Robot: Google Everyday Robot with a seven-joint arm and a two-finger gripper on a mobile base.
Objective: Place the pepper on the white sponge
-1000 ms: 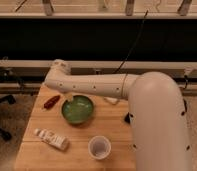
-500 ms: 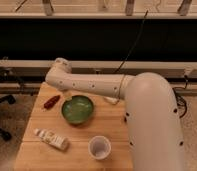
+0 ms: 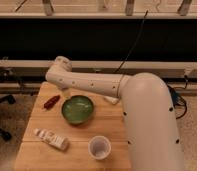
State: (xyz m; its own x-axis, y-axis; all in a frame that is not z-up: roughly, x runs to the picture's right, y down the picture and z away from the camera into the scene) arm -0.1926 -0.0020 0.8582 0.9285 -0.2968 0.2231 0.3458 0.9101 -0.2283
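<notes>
The pepper lies on the wooden table, at the green bowl's nine o'clock and apart from its rim. It is not lifted yet. The gripper hangs at the bowl's eleven o'clock, just beside the pepper; whether it is open or closed I cannot tell. The white sponge peeks from under the arm at three o'clock, so pickup, carry and placing all remain.
</notes>
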